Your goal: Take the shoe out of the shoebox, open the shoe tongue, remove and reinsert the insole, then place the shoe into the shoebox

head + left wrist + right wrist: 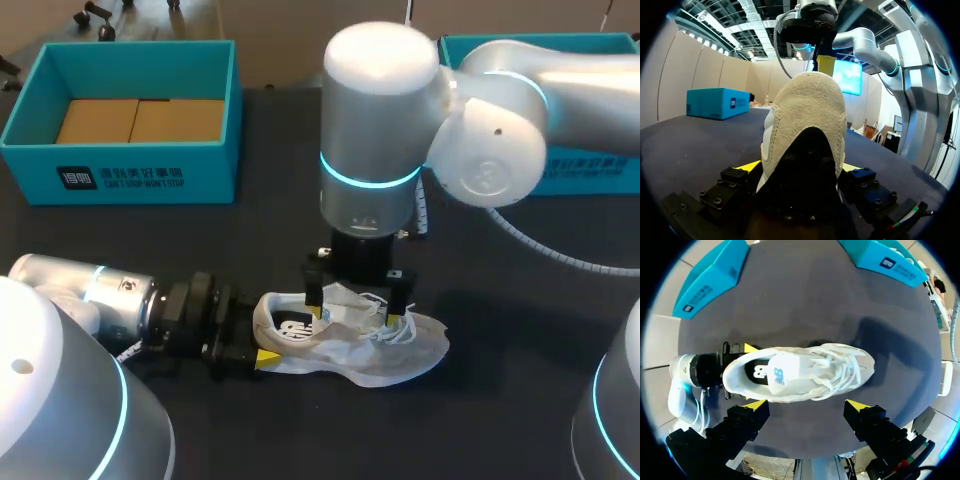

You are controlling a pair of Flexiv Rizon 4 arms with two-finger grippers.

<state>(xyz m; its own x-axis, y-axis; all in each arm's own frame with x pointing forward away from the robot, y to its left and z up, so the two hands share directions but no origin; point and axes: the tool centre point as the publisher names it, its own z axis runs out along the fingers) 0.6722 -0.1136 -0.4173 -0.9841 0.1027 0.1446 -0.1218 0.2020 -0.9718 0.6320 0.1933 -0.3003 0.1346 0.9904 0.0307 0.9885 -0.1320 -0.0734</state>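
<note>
Left end effector (799,167) clamps the shoe (350,345) by its heel; right end effector (806,404) open above.

Soft overhead light on a dark worktop (520,300)

We see even light falling from above. The matte worktop gives back no glare, while the glossy shell of the right arm (380,120) carries broad pale highlights and a glowing cyan ring. The white shoe (350,340) stands out bright against the dark surface. From the right wrist we see a soft-edged shadow on the worktop just past its toe, toward the right edge. From the left wrist we find the lower heel sunk in deep shadow.
</note>
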